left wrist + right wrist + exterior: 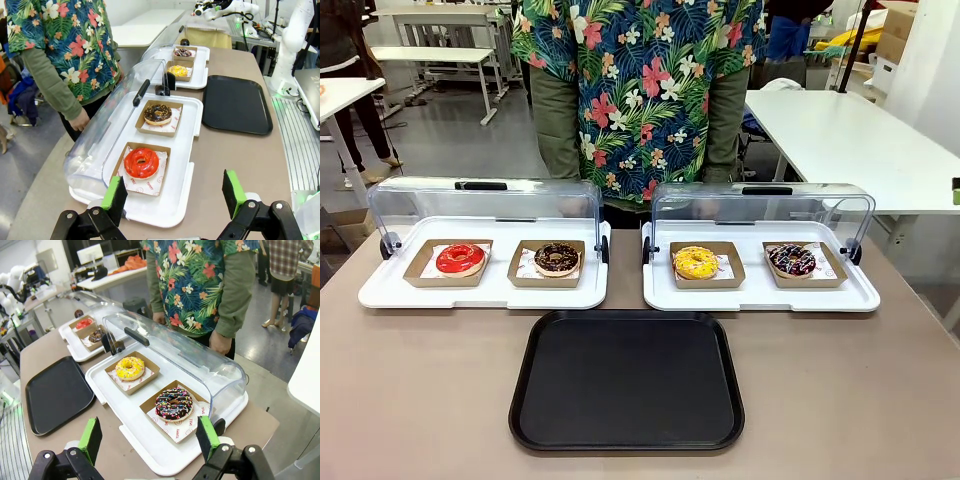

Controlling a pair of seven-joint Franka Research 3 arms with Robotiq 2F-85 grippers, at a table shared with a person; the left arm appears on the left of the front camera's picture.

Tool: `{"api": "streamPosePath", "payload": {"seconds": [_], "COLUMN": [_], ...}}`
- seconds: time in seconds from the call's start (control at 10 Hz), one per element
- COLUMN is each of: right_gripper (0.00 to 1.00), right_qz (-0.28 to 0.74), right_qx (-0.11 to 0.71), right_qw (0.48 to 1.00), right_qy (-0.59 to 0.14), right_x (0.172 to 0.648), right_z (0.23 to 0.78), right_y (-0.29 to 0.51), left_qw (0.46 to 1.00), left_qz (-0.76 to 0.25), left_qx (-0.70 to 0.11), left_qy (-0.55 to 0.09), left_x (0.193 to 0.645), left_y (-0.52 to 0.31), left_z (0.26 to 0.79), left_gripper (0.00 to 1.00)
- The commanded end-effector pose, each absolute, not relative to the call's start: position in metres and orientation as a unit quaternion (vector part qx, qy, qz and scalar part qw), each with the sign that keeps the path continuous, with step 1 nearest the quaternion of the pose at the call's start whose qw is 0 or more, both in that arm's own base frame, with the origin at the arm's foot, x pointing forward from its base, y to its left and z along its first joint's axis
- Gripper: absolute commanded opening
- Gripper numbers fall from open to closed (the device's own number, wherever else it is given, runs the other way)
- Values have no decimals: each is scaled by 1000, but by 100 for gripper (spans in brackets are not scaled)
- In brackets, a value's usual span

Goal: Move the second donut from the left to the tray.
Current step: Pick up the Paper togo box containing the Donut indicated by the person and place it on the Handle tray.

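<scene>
The chocolate donut with pale sprinkles (557,259) (158,114) (96,335) lies in its brown cardboard holder, second from the left on the left white display tray (480,292). The black tray (627,380) (236,103) (55,392) lies bare in front of both display trays. My left gripper (174,197) stands open above the table's left end, nearest the red donut (141,162), with nothing between its fingers. My right gripper (150,440) is open too, above the right end near the colourful-topped donut (174,403).
A red donut (460,259) sits left of the chocolate one. The right display tray (760,295) holds a yellow donut (695,263) and a colourful-topped dark donut (791,260). Both clear lids (485,205) are swung open. A person in a floral shirt (640,90) stands at the far side.
</scene>
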State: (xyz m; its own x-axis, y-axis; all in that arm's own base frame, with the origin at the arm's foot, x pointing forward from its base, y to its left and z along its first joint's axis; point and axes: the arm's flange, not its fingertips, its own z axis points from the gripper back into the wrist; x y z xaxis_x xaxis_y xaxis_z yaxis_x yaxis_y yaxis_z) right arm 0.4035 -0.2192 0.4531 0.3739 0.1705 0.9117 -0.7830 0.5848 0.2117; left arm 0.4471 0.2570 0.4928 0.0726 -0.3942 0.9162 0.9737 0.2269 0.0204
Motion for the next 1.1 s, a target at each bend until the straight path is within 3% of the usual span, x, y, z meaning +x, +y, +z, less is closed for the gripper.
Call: {"api": "streamPosePath", "payload": {"seconds": [0.0, 1.0], "right_gripper": [100, 100], "right_qz": [312, 312], "right_qx": [333, 333], "right_qw": [759, 759], "right_qy": [-465, -465], "right_x": [404, 404], "right_z": [456, 456], "right_y": [-218, -218], "left_qw": [660, 660], "left_qz": [-520, -520], "left_qx": [-331, -331], "left_qy": [-430, -430], "left_x": [442, 442], "left_y": [253, 253], "left_z": [494, 494], "left_gripper": [100, 100]}}
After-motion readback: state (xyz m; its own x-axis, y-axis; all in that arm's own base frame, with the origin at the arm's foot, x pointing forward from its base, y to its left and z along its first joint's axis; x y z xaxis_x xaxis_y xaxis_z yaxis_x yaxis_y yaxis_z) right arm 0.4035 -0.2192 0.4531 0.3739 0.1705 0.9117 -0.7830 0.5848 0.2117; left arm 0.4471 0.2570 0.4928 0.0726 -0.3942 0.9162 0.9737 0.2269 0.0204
